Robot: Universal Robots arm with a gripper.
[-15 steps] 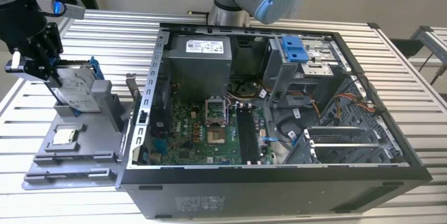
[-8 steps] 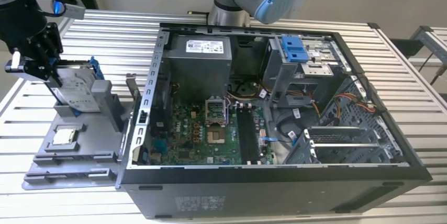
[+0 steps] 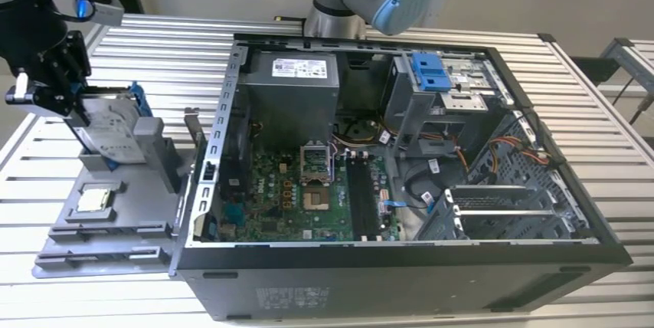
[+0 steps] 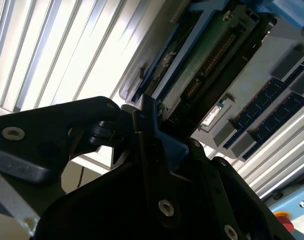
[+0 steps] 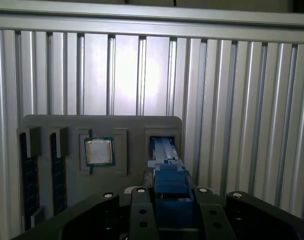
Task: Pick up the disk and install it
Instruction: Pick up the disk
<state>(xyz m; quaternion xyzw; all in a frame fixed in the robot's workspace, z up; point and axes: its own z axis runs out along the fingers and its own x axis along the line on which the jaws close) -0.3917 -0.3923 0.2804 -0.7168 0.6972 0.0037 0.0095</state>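
1. At the exterior view's left, over the grey tray (image 3: 103,224) on the counter (image 3: 164,44), the end effector (image 3: 73,102) is clamped on the disk (image 3: 107,129) by its blue frame.
2. Disk stands on edge, tilted, long axis slanting upward.
3. Open computer case (image 3: 409,263) lies to the exterior view's right, its side wall between.

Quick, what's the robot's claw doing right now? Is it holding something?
The gripper: closed, holding the disk.
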